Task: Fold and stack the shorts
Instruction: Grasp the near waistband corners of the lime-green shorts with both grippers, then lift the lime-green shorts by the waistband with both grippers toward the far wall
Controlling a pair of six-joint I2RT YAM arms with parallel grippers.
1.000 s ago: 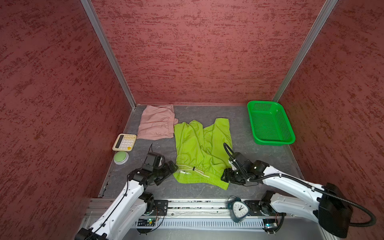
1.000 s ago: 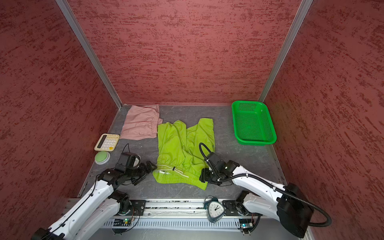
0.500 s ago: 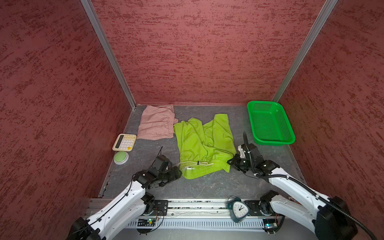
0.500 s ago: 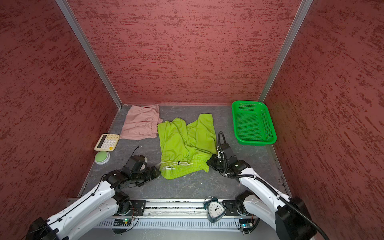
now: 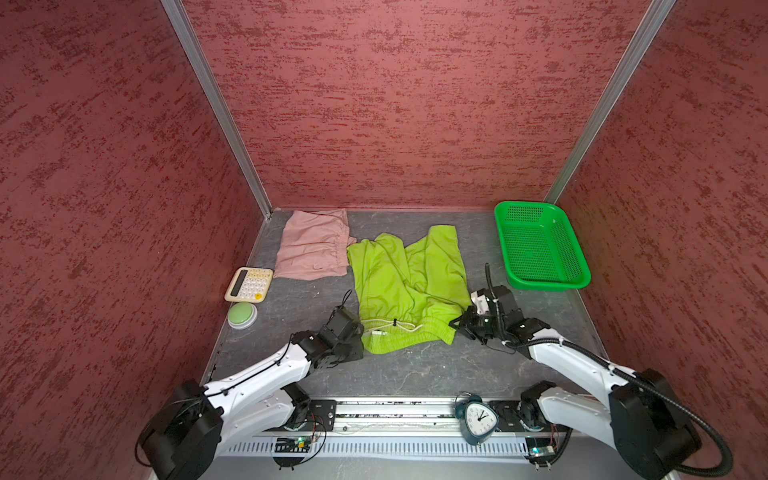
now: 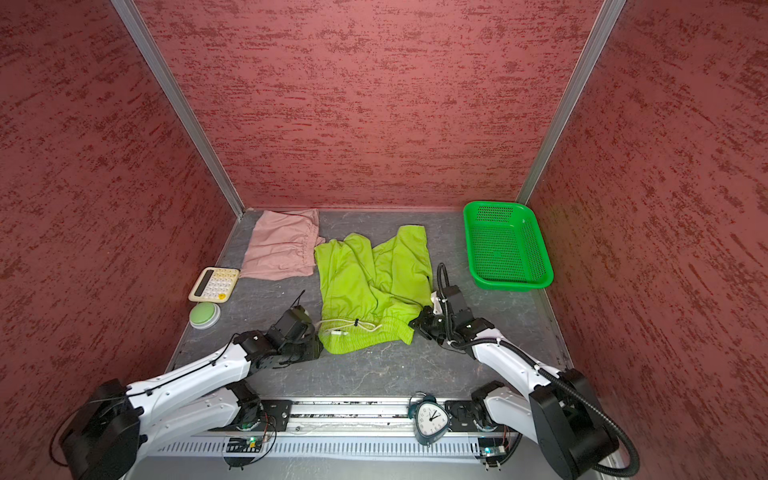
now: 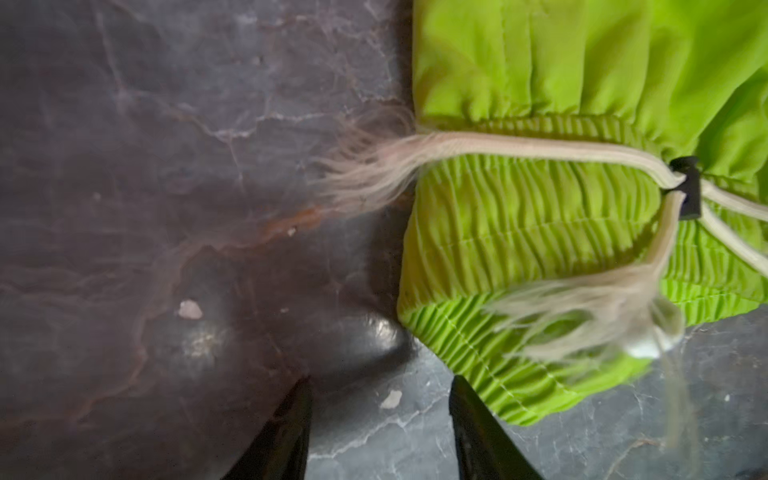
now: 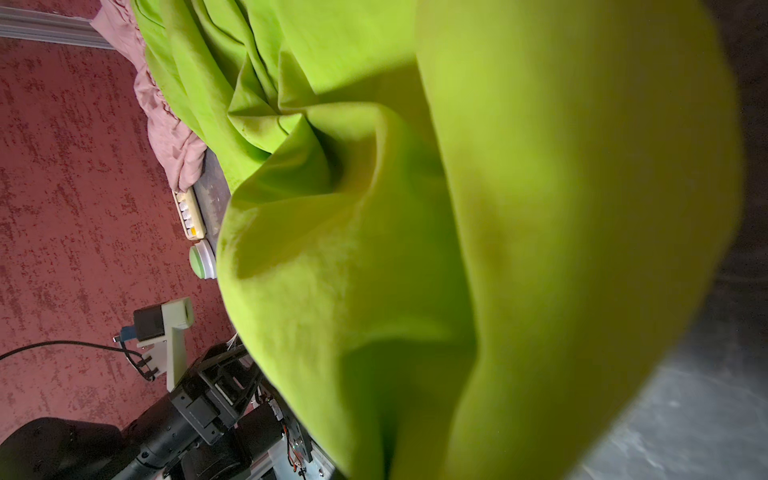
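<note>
With the right gripper (image 5: 459, 326) pinching the lime green shorts (image 5: 407, 282) and the left gripper (image 7: 380, 380) spread beside the waistband (image 7: 540, 216) (nothing caught), a one-sided lift could twist them.

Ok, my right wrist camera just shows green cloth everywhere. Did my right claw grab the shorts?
Observer: Yes. In both top views the right claw is shut on one end of the lime green shorts' waistband.
Kid: And the other one?
Observer: The left claw is open beside the waistband's opposite end, with bare table between its fingers.
Kid: Is there a string?
Observer: Yes, a pale drawstring lies across the waistband, its frayed ends loose.
</note>
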